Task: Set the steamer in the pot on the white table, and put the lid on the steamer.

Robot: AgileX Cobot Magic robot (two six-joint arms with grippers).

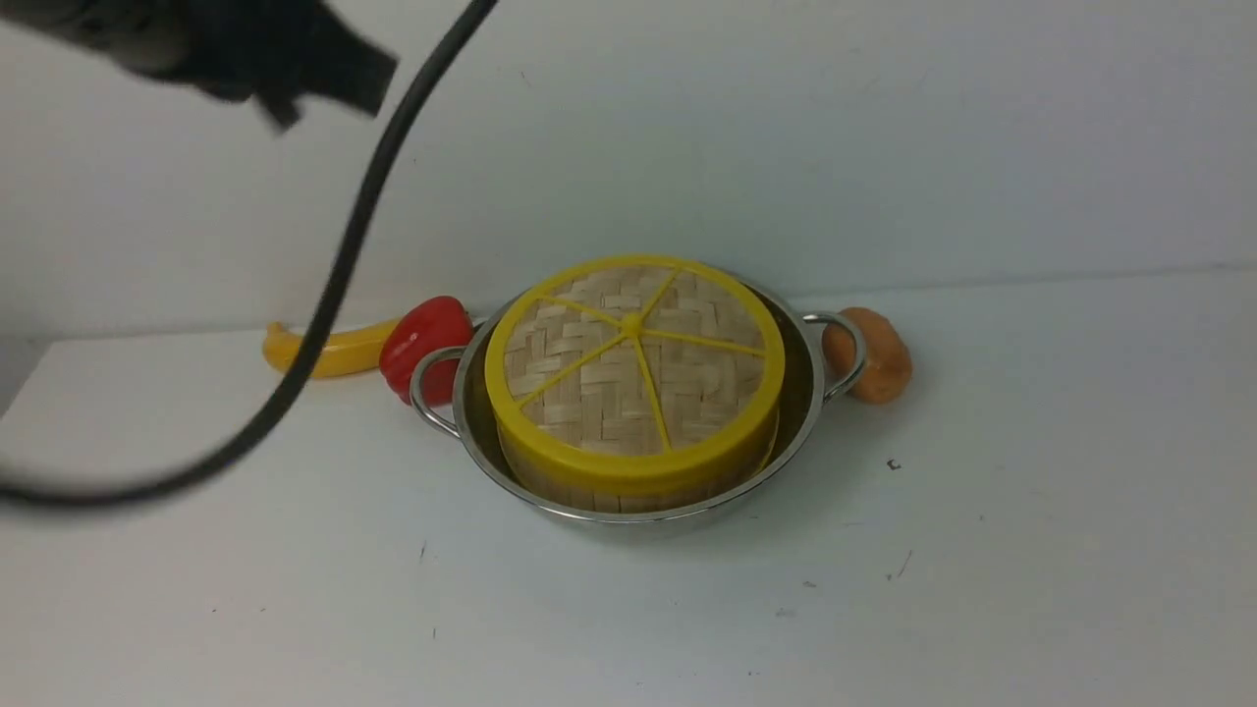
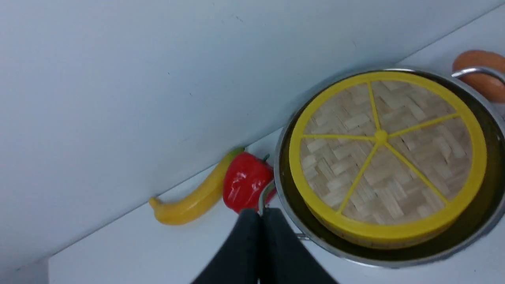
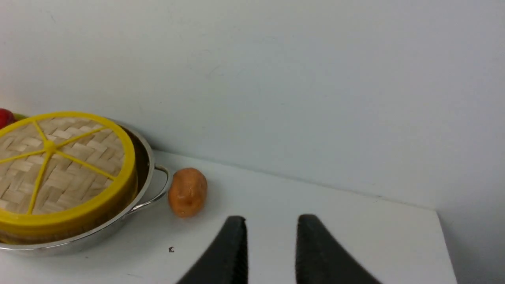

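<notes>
The shiny steel pot [image 1: 800, 393] stands mid-table on the white table [image 1: 1031, 550]. The steamer [image 1: 628, 491] sits inside it, and only its slat wall shows. The lid [image 1: 633, 358], woven with yellow rim and spokes, rests on top of the steamer. In the left wrist view my left gripper [image 2: 260, 215] is shut with nothing in it, hanging near the pot's [image 2: 391, 263] left handle, apart from the lid [image 2: 384, 150]. My left arm [image 1: 245, 49] is a dark blur at the upper left. My right gripper [image 3: 272, 221] is open and empty, off to the right of the pot [image 3: 144, 157].
A yellow banana [image 1: 334, 352] and a red pepper [image 1: 424, 344] lie behind the pot's left handle. An orange-brown potato-like piece [image 1: 879, 355] lies by the right handle. A black cable [image 1: 334, 295] hangs across the left. A white wall closes the back.
</notes>
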